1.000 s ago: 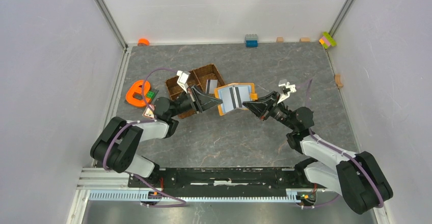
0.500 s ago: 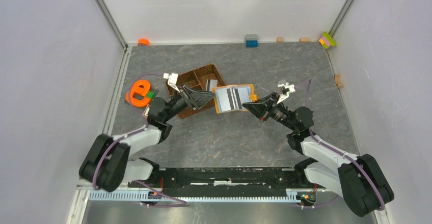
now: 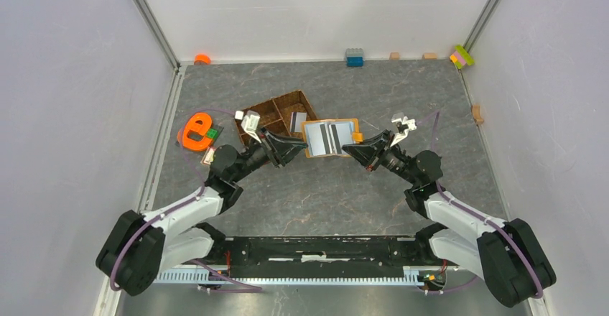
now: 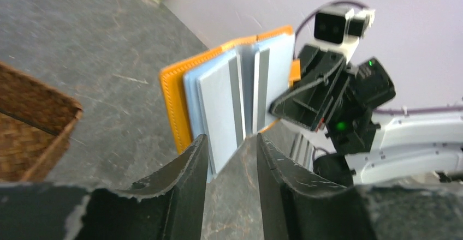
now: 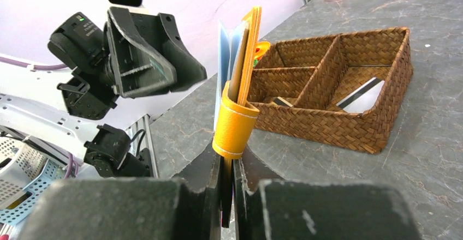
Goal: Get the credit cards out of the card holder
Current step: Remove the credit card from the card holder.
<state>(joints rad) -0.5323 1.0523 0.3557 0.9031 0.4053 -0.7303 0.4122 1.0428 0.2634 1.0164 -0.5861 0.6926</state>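
right gripper (image 5: 227, 166) pinching open wallet (image 3: 330, 138) by edge; left gripper (image 4: 230, 144) hanging released, empty, near cards (image 4: 218, 101)

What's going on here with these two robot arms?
The right gripper is clamped on the edge of the orange card holder, holding it open and upright. The left gripper is open just in front of the credit cards tucked in its slots, gripping nothing. A loose card lies in the woven tray.
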